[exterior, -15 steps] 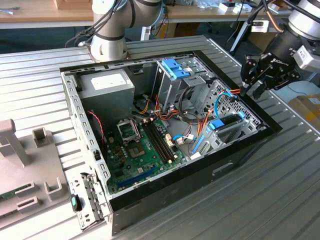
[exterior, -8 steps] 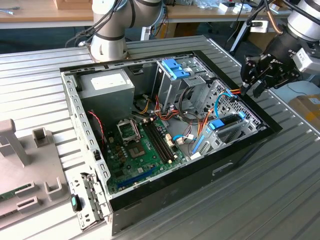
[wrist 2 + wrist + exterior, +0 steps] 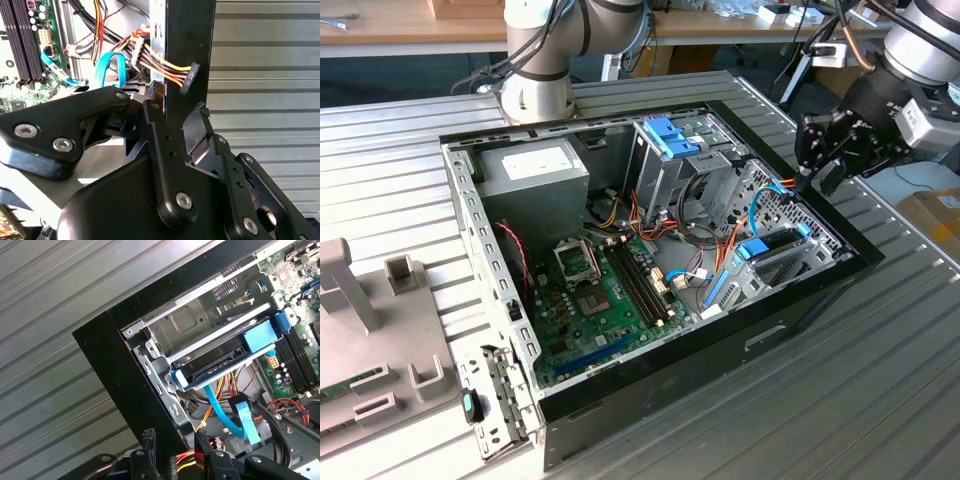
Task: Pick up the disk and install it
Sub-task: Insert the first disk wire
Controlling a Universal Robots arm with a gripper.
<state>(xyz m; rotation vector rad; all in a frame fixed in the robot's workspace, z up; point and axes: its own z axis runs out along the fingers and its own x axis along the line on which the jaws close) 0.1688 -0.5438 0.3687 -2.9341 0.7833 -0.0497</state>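
Open PC case [image 3: 650,385] lying flat on the ribbed metal table [image 3: 880,380]. Clock directions below are taken from the case centre in the exterior view.

- disk [image 3: 770,247]: at about 3 o'clock, lying in the metal bay [image 3: 200,320] against the case's front wall [image 3: 125,375]. The first wrist view shows it well [image 3: 215,362]: dark body, light-blue carrier with a tab at each end. Can't tell from here whether it's fully latched.
- gripper [image 3: 812,175]: at about 2 o'clock, at the case rim just past the disk, hanging off the arm that comes in from the exterior view's right. It isn't touching the disk.
- Pincer: jaws parted, nothing held. In the first wrist view the two fingers [image 3: 149,445] sit either side of the black wall's edge, and the second wrist view shows the same wall running in between them. Contact with the wall is probably none, but the angle is poor.
- A light-blue flat cable [image 3: 222,412] and a red/yellow/orange wire bundle [image 3: 160,62] hang loose between the gripper and the bay.
- motherboard [image 3: 605,300]: at 7 o'clock.
- power supply [image 3: 535,170]: at 10 to 11 o'clock.
- tall drive cage [image 3: 665,160] with a blue-tabbed bracket on top: at about 12 to 1 o'clock, well apart from the disk.
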